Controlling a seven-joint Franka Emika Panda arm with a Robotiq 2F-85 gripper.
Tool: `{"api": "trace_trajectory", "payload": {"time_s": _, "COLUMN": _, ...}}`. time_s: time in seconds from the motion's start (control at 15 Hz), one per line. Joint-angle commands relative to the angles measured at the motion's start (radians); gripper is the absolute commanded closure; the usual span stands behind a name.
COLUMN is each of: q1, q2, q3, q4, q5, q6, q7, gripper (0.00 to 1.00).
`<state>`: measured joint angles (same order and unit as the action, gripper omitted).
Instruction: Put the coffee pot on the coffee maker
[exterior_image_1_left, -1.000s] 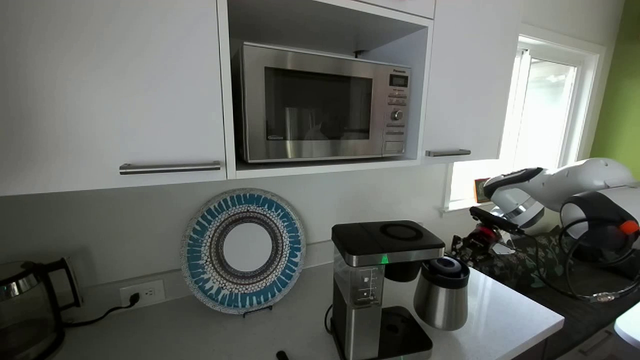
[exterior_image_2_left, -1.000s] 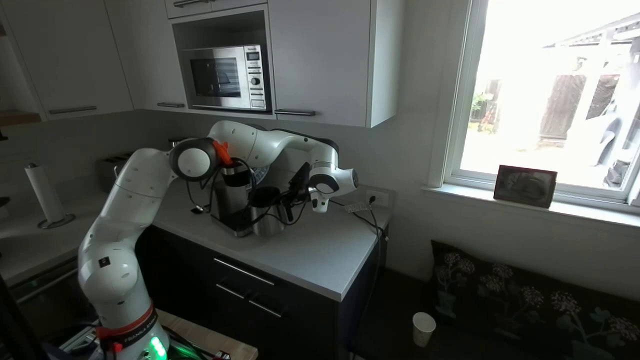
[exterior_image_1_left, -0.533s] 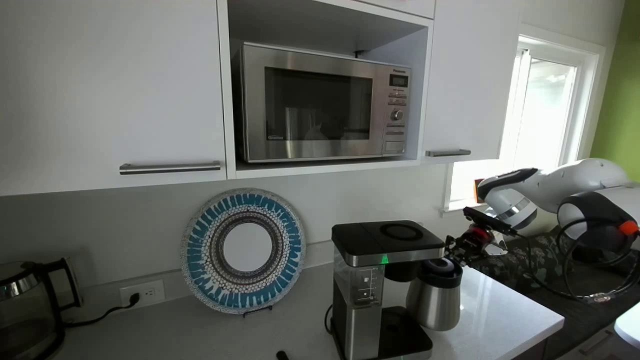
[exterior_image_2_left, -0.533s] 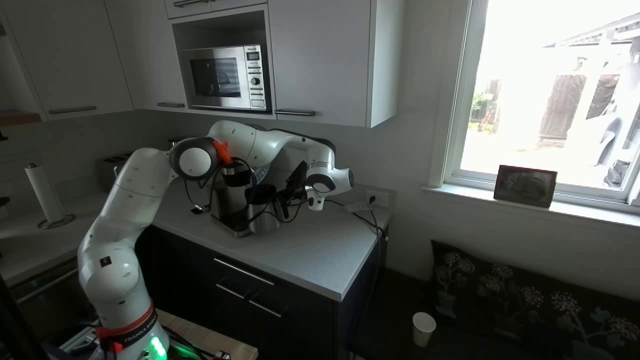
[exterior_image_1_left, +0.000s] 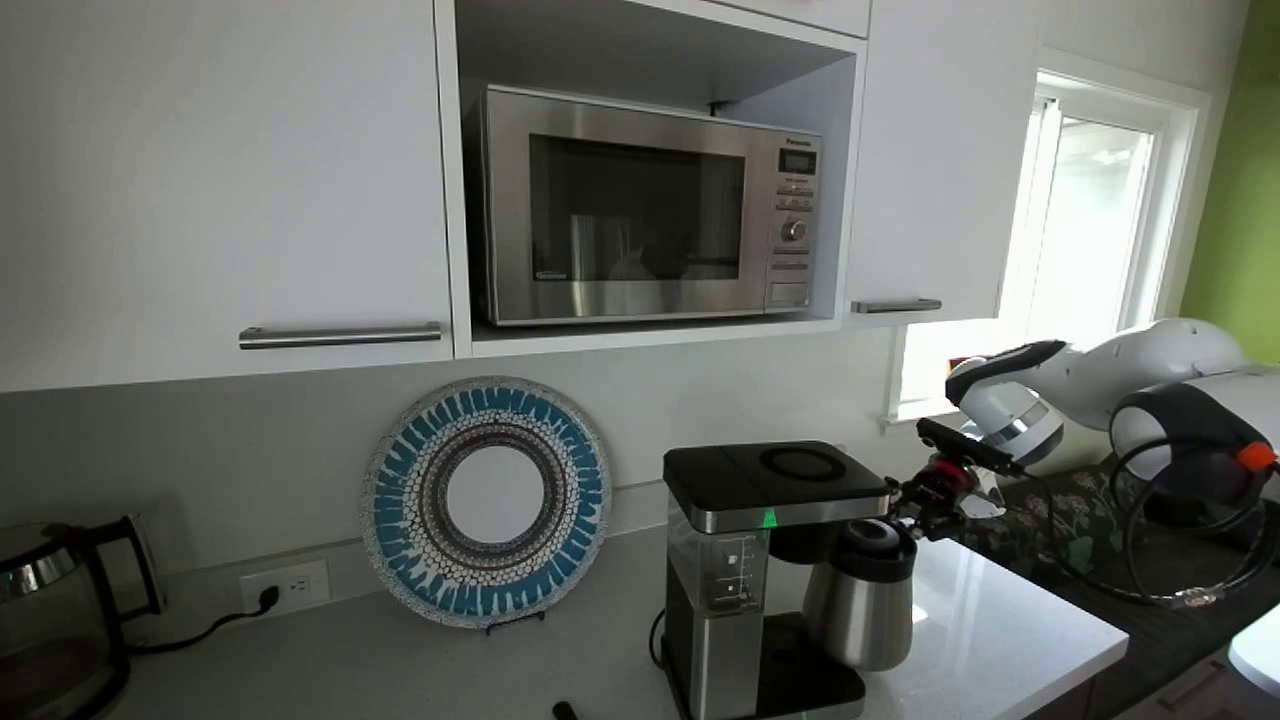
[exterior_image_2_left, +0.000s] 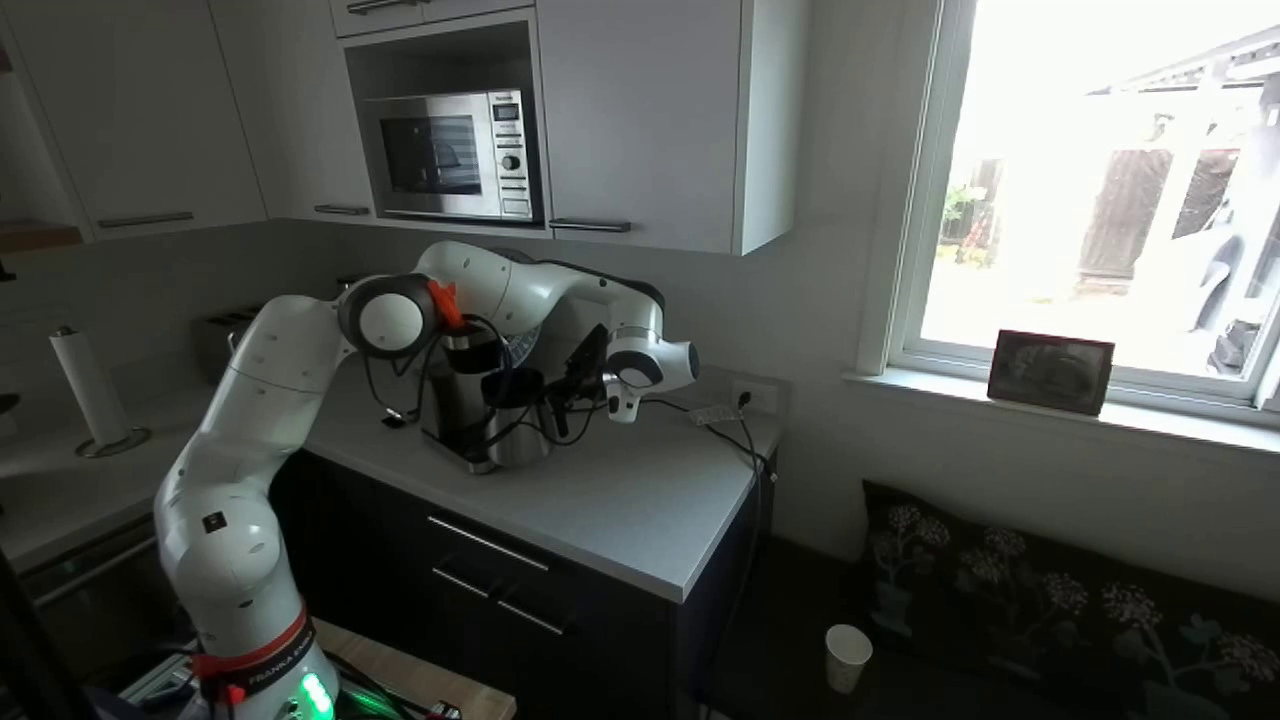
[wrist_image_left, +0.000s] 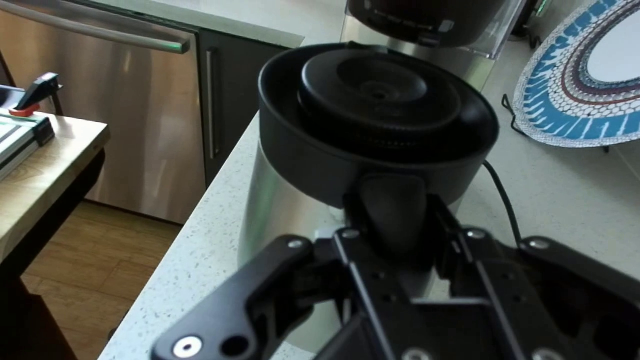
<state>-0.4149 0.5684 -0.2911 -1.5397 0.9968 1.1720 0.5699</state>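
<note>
**Squat brushed-steel coffee pot (exterior_image_1_left: 862, 612) held beside boxy black-and-silver coffee maker (exterior_image_1_left: 728, 625)**

The black two-fingered gripper (wrist_image_left: 394, 212) was clamped around the pot's black handle (wrist_image_left: 391, 196). In an exterior view the pot overlapped the edge of the maker's black base (exterior_image_1_left: 787, 672); whether they touched could not be told.

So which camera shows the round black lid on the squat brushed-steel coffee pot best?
The wrist view: the round black lid sits close up there, whole inside a ring-shaped black collar. Both exterior views show it much smaller; in an exterior view, the coffee pot has a top so dark that lid and collar blend.
</note>
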Motion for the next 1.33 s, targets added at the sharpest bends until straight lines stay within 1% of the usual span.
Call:
{"api": "trace_trajectory", "payload": {"time_s": 0.0, "q1": 0.010, "q2": -0.030, "q3": 0.007, "q4": -0.034, "q5": 0.024, "q6": -0.043, "q7": 0.013, "gripper": 0.92}}
{"api": "trace_trajectory", "payload": {"time_s": 0.2, "q1": 0.025, "q2": -0.033, "q3": 0.009, "q4": -0.039, "q5": 0.018, "q6": -0.037, "q7": 0.004, "gripper": 0.92}}
{"api": "trace_trajectory", "payload": {"time_s": 0.27, "q1": 0.027, "q2": 0.003, "q3": 0.001, "q4": -0.010, "q5": 0.001, "q6": -0.005, "q7": -0.002, "gripper": 0.67}}
{"api": "trace_trajectory", "payload": {"time_s": 0.67, "q1": 0.034, "q2": 0.003, "q3": 0.002, "q4": -0.010, "q5": 0.001, "q6": -0.005, "q7": -0.003, "gripper": 0.67}}
{"api": "trace_trajectory", "payload": {"time_s": 0.73, "q1": 0.034, "q2": 0.003, "q3": 0.002, "q4": -0.010, "q5": 0.001, "q6": -0.005, "q7": -0.003, "gripper": 0.92}}
{"api": "trace_trajectory", "payload": {"time_s": 1.0, "q1": 0.045, "q2": -0.023, "q3": 0.001, "q4": -0.046, "q5": 0.023, "q6": 0.033, "q7": 0.010, "gripper": 0.92}}
{"api": "trace_trajectory", "payload": {"time_s": 1.27, "q1": 0.047, "q2": -0.042, "q3": 0.004, "q4": -0.066, "q5": 0.046, "q6": 0.046, "q7": 0.013, "gripper": 0.92}}
